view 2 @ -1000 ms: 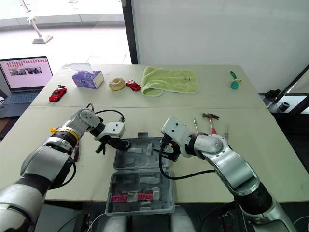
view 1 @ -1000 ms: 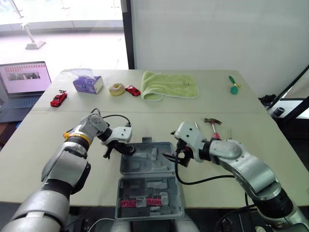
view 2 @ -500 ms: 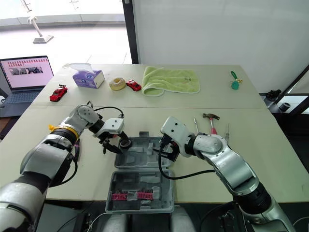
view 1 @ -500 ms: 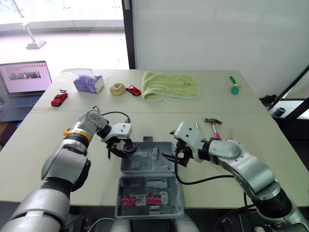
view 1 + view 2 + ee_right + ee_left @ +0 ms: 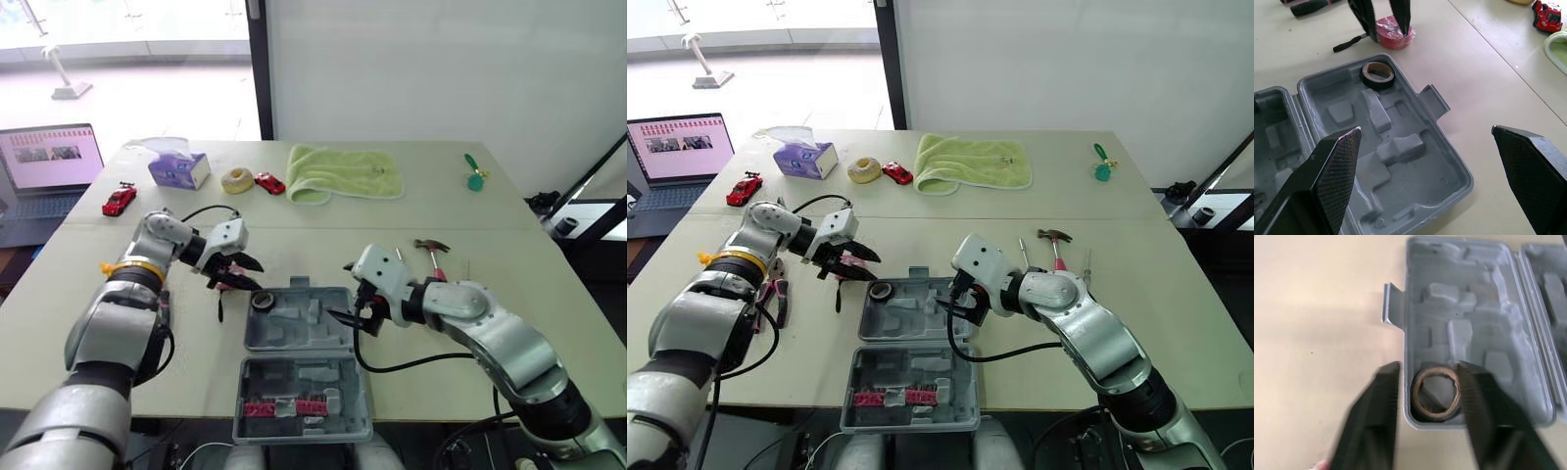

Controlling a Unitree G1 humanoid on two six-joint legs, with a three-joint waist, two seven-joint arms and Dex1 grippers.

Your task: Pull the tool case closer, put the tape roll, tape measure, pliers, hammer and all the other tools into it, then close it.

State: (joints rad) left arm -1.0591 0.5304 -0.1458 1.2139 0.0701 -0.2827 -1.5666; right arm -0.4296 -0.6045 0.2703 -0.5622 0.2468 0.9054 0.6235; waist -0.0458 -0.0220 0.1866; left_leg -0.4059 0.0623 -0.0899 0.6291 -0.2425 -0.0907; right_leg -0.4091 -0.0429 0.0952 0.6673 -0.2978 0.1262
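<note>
The grey tool case lies open at the table's front, its second half nearest me. A black tape roll lies flat in the far left corner of the far half, also seen as tape roll. My left gripper is open just left of the case, over the pink tape measure. My right gripper is open at the case's right rim, nothing in it. Pliers lie at the left. The hammer and screwdrivers lie to the right.
At the back lie a green cloth, a tissue box, a yellow ring, two red toy cars and a green object. A laptop stands off the left edge.
My left gripper let go of the tape roll in the case's corner, opened and drew back left over the tape measure. The right arm stayed put.
</note>
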